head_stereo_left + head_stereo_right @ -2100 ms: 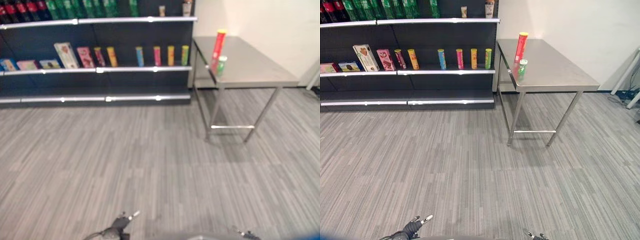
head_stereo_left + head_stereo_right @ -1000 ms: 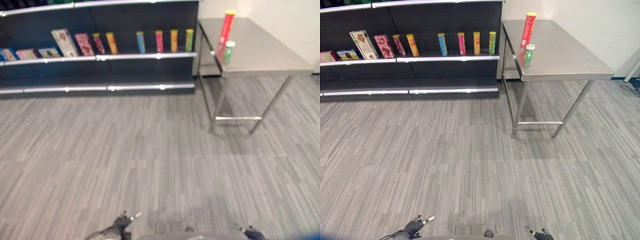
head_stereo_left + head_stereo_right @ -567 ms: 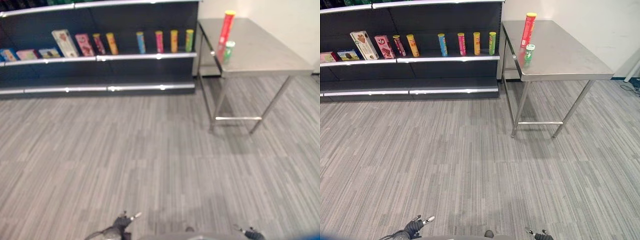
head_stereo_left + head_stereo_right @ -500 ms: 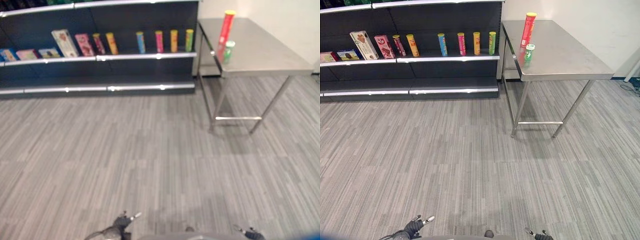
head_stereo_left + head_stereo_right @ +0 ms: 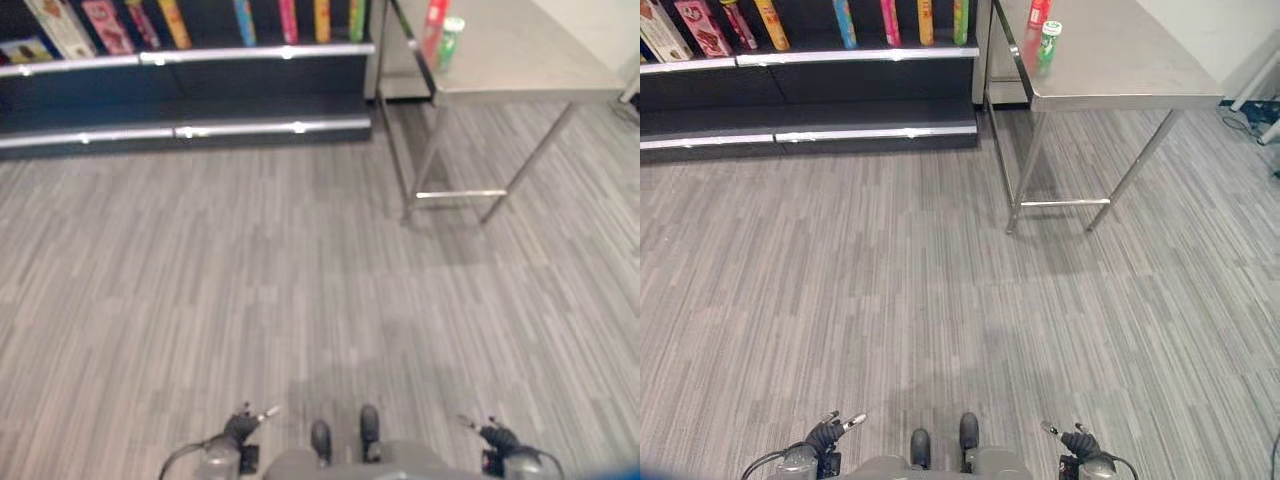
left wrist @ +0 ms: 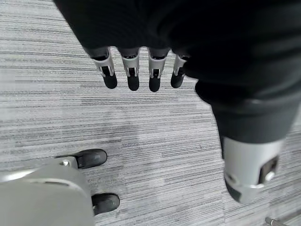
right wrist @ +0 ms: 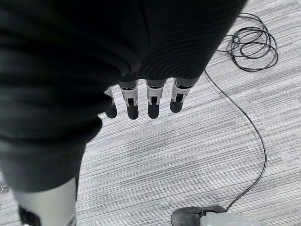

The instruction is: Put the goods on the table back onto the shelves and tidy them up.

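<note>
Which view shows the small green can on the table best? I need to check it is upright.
The right eye view: the green can stands upright near the table's front edge, beside a red tube. The left eye view shows it blurrier. The wrist views look at floor.

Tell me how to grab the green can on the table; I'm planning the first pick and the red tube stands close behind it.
Probably take the green can by its side wall, mid-height, coming from the table's near edge. It stands upright close to the left edge, and the red tube stands just behind, so a reach from the back looks crowded. Both hands, left and right, hang open, far from it.
</note>
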You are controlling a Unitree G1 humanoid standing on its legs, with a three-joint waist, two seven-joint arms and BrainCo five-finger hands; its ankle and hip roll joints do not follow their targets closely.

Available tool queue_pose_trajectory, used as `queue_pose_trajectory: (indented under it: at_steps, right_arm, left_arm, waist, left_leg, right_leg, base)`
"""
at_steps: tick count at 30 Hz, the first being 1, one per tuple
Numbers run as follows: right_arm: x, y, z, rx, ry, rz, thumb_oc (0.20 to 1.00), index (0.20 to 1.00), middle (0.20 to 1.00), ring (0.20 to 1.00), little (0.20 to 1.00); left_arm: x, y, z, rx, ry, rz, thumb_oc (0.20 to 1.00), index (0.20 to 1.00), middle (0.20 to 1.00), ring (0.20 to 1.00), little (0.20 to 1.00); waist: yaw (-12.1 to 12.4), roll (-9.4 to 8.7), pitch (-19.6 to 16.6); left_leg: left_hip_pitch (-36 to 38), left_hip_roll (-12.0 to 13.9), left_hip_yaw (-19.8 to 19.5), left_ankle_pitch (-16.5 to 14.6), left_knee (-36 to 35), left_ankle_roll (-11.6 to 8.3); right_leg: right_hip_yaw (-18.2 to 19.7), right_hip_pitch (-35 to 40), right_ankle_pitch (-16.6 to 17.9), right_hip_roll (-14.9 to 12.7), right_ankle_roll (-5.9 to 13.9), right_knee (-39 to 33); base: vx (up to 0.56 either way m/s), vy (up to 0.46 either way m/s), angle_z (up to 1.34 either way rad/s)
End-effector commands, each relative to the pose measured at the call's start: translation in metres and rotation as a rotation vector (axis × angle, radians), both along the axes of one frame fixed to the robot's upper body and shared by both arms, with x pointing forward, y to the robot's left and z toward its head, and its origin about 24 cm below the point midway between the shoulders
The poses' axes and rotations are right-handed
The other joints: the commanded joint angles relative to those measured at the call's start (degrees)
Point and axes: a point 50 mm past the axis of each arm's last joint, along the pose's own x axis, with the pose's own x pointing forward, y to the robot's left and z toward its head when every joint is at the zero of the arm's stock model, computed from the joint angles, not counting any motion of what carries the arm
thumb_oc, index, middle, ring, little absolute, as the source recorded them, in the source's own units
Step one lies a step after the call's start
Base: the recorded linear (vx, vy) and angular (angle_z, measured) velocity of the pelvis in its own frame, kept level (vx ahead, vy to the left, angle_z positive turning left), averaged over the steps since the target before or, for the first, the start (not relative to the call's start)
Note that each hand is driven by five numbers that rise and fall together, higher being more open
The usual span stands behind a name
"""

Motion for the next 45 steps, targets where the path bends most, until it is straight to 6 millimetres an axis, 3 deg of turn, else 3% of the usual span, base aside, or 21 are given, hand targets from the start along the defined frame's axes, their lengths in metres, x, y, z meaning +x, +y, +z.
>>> queue_pose_trajectory:
  at_steps: [1,5,7,10,15,17,18,19,22,23,26,28,29,31,34,36,37,39,41,43,45]
  right_arm:
    - [0.006,0.000,0.002,-0.009,-0.024,0.029,1.000,1.000,1.000,1.000,1.000]
    - [-0.003,-0.002,0.000,-0.009,0.002,0.015,1.000,1.000,1.000,1.000,1.000]
    - [-0.011,-0.003,-0.002,-0.005,0.019,0.005,1.000,1.000,1.000,1.000,1.000]
    - [-0.023,-0.005,-0.004,-0.004,0.039,-0.006,1.000,1.000,1.000,1.000,1.000]
    - [-0.042,-0.005,-0.007,-0.003,0.076,-0.006,1.000,1.000,1.000,1.000,1.000]
    - [-0.041,-0.007,-0.006,-0.001,0.065,-0.009,1.000,1.000,1.000,1.000,1.000]
    - [-0.038,-0.012,-0.004,-0.014,0.055,-0.022,1.000,1.000,1.000,1.000,1.000]
    - [-0.038,-0.012,-0.004,-0.014,0.054,-0.022,1.000,1.000,1.000,1.000,1.000]
    - [-0.030,-0.020,0.000,-0.031,0.033,-0.037,1.000,1.000,1.000,1.000,1.000]
    - [-0.027,-0.023,0.002,-0.041,0.030,-0.040,1.000,1.000,1.000,1.000,1.000]
    - [-0.018,-0.024,0.004,-0.044,0.006,-0.039,1.000,1.000,1.000,1.000,1.000]
    - [-0.012,-0.023,0.006,-0.042,-0.015,-0.036,1.000,1.000,1.000,1.000,1.000]
    - [-0.009,-0.023,0.007,-0.046,-0.022,-0.034,1.000,1.000,1.000,1.000,1.000]
    - [-0.005,-0.022,0.008,-0.058,-0.037,-0.015,1.000,1.000,1.000,1.000,1.000]
    - [-0.005,-0.021,0.007,-0.062,-0.026,0.001,1.000,1.000,1.000,1.000,1.000]
    - [-0.006,-0.020,0.006,-0.059,-0.007,0.044,1.000,1.000,1.000,1.000,1.000]
    - [-0.006,-0.014,0.005,-0.048,-0.004,0.062,1.000,1.000,1.000,1.000,1.000]
    - [-0.007,-0.014,0.004,-0.036,-0.006,0.056,1.000,1.000,1.000,1.000,1.000]
    - [-0.003,-0.010,0.005,-0.029,-0.018,0.058,1.000,1.000,1.000,1.000,1.000]
    - [0.002,-0.008,0.006,-0.028,-0.034,0.070,1.000,1.000,1.000,1.000,1.000]
    - [0.005,-0.007,0.006,-0.024,-0.042,0.067,1.000,1.000,1.000,1.000,1.000]
  left_arm:
    - [0.012,0.014,0.008,0.051,-0.042,-0.015,1.000,1.000,1.000,1.000,1.000]
    - [0.013,0.014,0.009,0.046,-0.055,-0.001,1.000,1.000,1.000,1.000,1.000]
    - [0.012,0.013,0.008,0.039,-0.056,0.004,1.000,1.000,1.000,1.000,1.000]
    - [0.008,0.007,0.005,0.020,-0.050,0.010,1.000,1.000,1.000,1.000,1.000]
    - [0.004,0.000,0.002,-0.001,-0.036,-0.009,1.000,1.000,1.000,1.000,1.000]
    - [0.001,-0.001,0.001,-0.009,-0.029,0.002,1.000,1.000,1.000,1.000,1.000]
    - [0.001,-0.003,0.001,-0.021,-0.032,0.009,1.000,1.000,1.000,1.000,1.000]
    - [0.001,-0.003,0.001,-0.021,-0.032,0.009,1.000,1.000,1.000,1.000,1.000]
    - [0.002,-0.002,0.001,-0.020,-0.032,0.008,1.000,1.000,1.000,1.000,1.000]
    - [0.003,-0.001,0.002,-0.022,-0.038,0.022,1.000,1.000,1.000,1.000,1.000]
    - [0.001,-0.003,0.001,-0.035,-0.040,0.039,1.000,1.000,1.000,1.000,1.000]
    - [0.000,-0.004,0.001,-0.033,-0.038,0.038,1.000,1.000,1.000,1.000,1.000]
    - [-0.002,-0.005,0.000,-0.035,-0.035,0.044,1.000,1.000,1.000,1.000,1.000]
    - [-0.006,-0.006,-0.001,-0.035,-0.029,0.039,1.000,1.000,1.000,1.000,1.000]
    - [-0.013,-0.005,-0.004,-0.033,-0.007,0.049,1.000,1.000,1.000,1.000,1.000]
    - [-0.031,0.001,-0.008,-0.013,0.046,0.069,1.000,1.000,1.000,1.000,1.000]
    - [-0.031,0.001,-0.008,-0.015,0.045,0.075,1.000,1.000,1.000,1.000,1.000]
    - [-0.027,0.008,-0.005,0.012,0.042,0.058,1.000,1.000,1.000,1.000,1.000]
    - [-0.023,0.016,-0.002,0.030,0.026,0.056,1.000,1.000,1.000,1.000,1.000]
    - [-0.017,0.023,0.002,0.050,0.004,0.058,1.000,1.000,1.000,1.000,1.000]
    - [-0.011,0.026,0.004,0.055,-0.011,0.058,1.000,1.000,1.000,1.000,1.000]
  waist:
    - [-0.09,-0.70,0.03]
    - [-0.67,-0.57,-0.18]
    - [-1.80,-0.70,-0.31]
    - [-4.28,-0.78,-0.43]
    - [-6.55,0.06,-1.89]
    - [-7.20,0.82,-2.82]
    - [-6.81,0.65,-2.53]
    - [-6.90,0.48,-2.63]
    - [-5.59,-1.24,-1.44]
    - [-4.31,-1.68,-0.59]
    - [-1.76,-2.92,0.55]
    - [-0.83,-2.87,0.79]
    - [-0.24,-2.53,0.89]
    - [1.72,-0.60,0.25]
    - [2.29,-0.25,-0.39]
    - [3.65,0.56,-2.35]
    - [4.76,-0.20,-3.08]
    - [3.72,-1.26,-3.53]
    - [3.36,-1.61,-3.61]
    - [3.58,-2.05,-3.67]
    - [2.64,-2.17,-3.19]
  left_leg:
    - [0.45,-0.49,-5.72,-4.62,2.69,-1.89]
    - [3.90,-0.16,-6.58,-5.92,1.88,-2.60]
    - [7.56,-0.36,-7.35,-6.63,0.90,-3.00]
    - [14.81,-0.43,-10.75,-8.19,-0.69,-4.00]
    - [20.54,0.90,-13.65,-9.02,1.26,-5.76]
    - [19.92,2.64,-13.22,-4.01,7.71,-8.23]
    - [14.58,2.71,-11.17,2.46,22.27,-9.83]
    - [14.42,2.54,-11.26,2.60,22.23,-9.81]
    - [4.40,3.19,-5.66,7.18,38.65,-9.05]
    - [0.49,3.61,-3.72,4.68,42.67,-7.92]
    - [-8.17,3.99,-0.98,0.57,38.44,-6.10]
    - [-10.21,5.40,-0.81,0.82,26.67,-6.44]
    - [-10.73,6.78,-1.37,1.59,18.33,-7.05]
    - [-12.44,9.27,-5.99,9.00,-0.60,-10.82]
    - [-15.98,10.56,-9.06,10.08,-3.04,-13.13]
    - [-16.73,13.43,-7.25,13.02,-3.04,-14.37]
    - [-13.69,12.53,-5.58,14.92,-2.77,-13.95]
    - [-12.06,10.80,-3.24,13.79,-1.91,-13.38]
    - [-9.31,9.19,-1.16,11.58,-1.99,-11.81]
    - [-7.18,7.62,0.99,9.40,-2.49,-10.17]
    - [-5.13,6.38,1.94,7.52,-3.04,-9.15]
  right_leg:
    - [1.99,-0.56,1.67,-7.08,5.41,9.86]
    - [-0.31,-1.04,1.17,-7.70,4.78,6.44]
    - [-1.13,-1.97,1.71,-6.23,5.41,2.30]
    - [-2.79,-5.44,6.28,-1.30,7.26,-7.88]
    - [-8.36,-6.75,8.45,-0.10,6.76,-10.39]
    - [-7.49,-5.71,8.58,0.13,5.12,-7.98]
    - [-6.77,-2.38,7.63,-0.37,3.66,-7.47]
    - [-6.78,-2.52,7.66,-0.57,3.68,-7.46]
    - [-4.40,3.05,4.54,-1.26,1.11,-8.34]
    - [-3.44,5.51,3.37,-1.58,0.65,-8.79]
    - [-1.41,10.80,0.77,-3.21,0.89,-9.34]
    - [-0.99,12.78,-0.93,-4.42,1.64,-9.49]
    - [-0.90,14.01,-2.07,-4.72,2.20,-9.61]
    - [0.18,18.34,-5.41,-5.01,3.02,-9.86]
    - [2.35,21.29,-7.21,-6.62,4.01,-9.75]
    - [5.45,26.16,-8.02,-10.77,6.52,-10.33]
    - [5.16,25.90,-3.70,-15.33,8.24,-8.19]
    - [6.39,22.72,6.16,-18.60,9.60,-3.58]
    - [6.84,19.11,12.29,-20.23,9.09,0.08]
    - [4.63,16.96,16.71,-21.78,8.92,1.04]
    - [3.45,13.58,15.03,-19.55,8.47,1.39]
  base:
    - [0.24,0.019,0.28]
    - [0.30,-0.013,0.15]
    - [0.40,-0.021,0.06]
    - [0.51,-0.046,0.41]
    - [0.52,-0.134,0.51]
    - [0.62,-0.229,0.55]
    - [0.50,-0.188,0.44]
    - [0.36,-0.141,0.12]
    - [0.37,-0.159,-0.17]
    - [0.39,-0.129,-0.40]
    - [0.43,-0.010,-0.31]
    - [0.42,0.138,-0.17]
    - [0.49,0.207,-0.22]
    - [0.63,0.271,-0.37]
    - [0.62,0.339,-0.36]
    - [0.98,0.741,-0.68]
    - [0.74,0.656,-1.15]
    - [0.50,0.476,-1.06]
    - [0.34,0.363,-0.27]
    - [0.28,0.298,-0.24]
    - [0.26,0.288,-0.30]
